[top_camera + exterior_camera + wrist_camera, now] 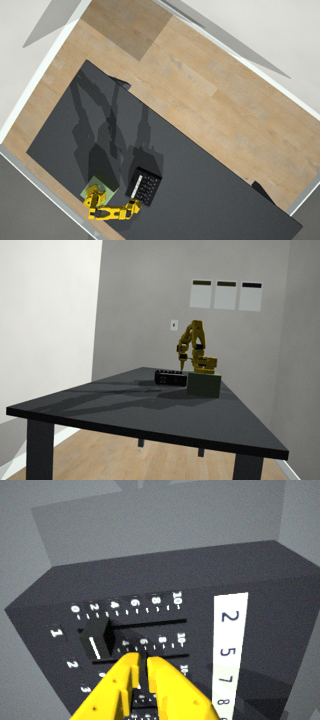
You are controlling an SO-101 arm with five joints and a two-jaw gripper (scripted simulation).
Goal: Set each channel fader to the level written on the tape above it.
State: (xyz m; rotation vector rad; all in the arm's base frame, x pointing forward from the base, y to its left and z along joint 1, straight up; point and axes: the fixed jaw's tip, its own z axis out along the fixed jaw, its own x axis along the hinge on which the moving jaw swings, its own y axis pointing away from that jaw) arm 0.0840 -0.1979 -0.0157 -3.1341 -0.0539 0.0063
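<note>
Top view: a yellow arm (111, 213) (198, 334) stands on a green block (111, 194) (204, 385) on a dark worktop (206, 180) (155, 420) (20, 555). The arm reaches right, its end over the near edge of the black lighting desk (157, 187) (180, 381) (150, 562), which sits to the right of the block. A white tape (136, 186) (230, 635) runs along the left side of the desk, with rows of small dark controls beside it. Long shadows fall across the far left part of the worktop.

Exterior view: the desk sits left of the block, its controls poking up from its top. The arm bends over to the left, and its fingers (182, 365) point down above the right end of the desk. On the grey wall are three white sheets (200, 296) and a small switch plate (173, 327).

Wrist view: the yellow fingers come in from the near side, closed, with nothing held between them. They cover parts of the lower channels. The channel 1 fader (102, 640), a black knob with a white line, stands toward the left, low end of its 0 to 10 scale. On the right, the tape reads 2, 5, 7, 8 in sideways print; the next mark is cut off.
</note>
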